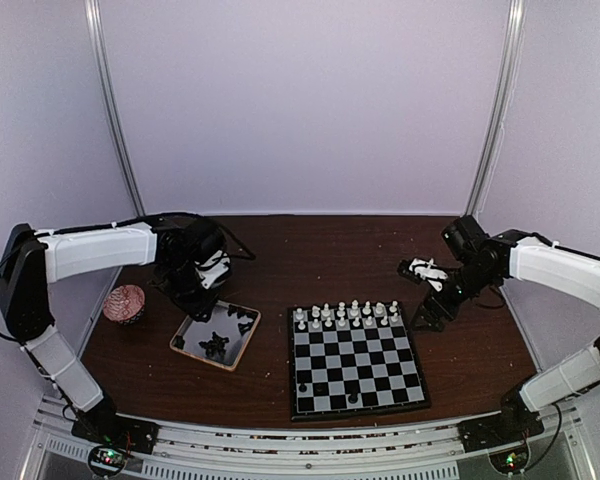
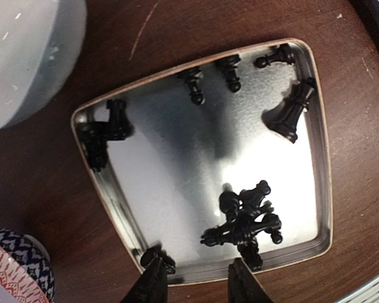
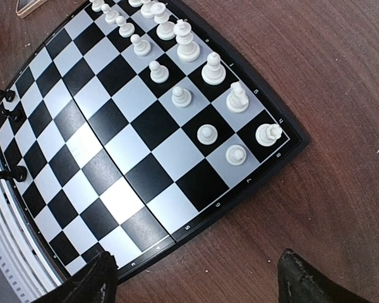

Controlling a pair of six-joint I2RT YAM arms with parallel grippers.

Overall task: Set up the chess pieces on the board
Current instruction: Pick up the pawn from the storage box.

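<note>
On the dark wooden desk (image 1: 320, 255), the chessboard (image 1: 355, 365) is lying flat in front of the right arm, with a shallow metal tray (image 2: 170, 164) with a wooden rim sitting just beside it to the left. A patterned round object (image 1: 125, 303) is resting on the desk farther left, apart from the tray.

**Tray contents.** Only black chess pieces (image 2: 246, 221) are lying in the tray.
- Most are tumbled together in a heap near one corner.
- A few are leaning against the opposite wall.
- Two are lying side by side along the far rim, with a pawn in the corner next to them.
- A larger piece is lying on its side by the adjacent wall.
- One more is sitting in the near corner, close to the left-hand fingertip.

**Board contents.** The white chess pieces (image 3: 186, 44) are standing upright in two rows along the board's far edge. Three black pieces are standing on the opposite, near edge. The ranks between are showing bare checks.

**End effectors.**
- The left end effector (image 2: 197, 268) is hovering over the tray's left side. Its jaws are partly released and nothing is showing between them.
- The right end effector (image 3: 196, 255) is hanging above the board's far right corner, released wide and carrying nothing.
</note>
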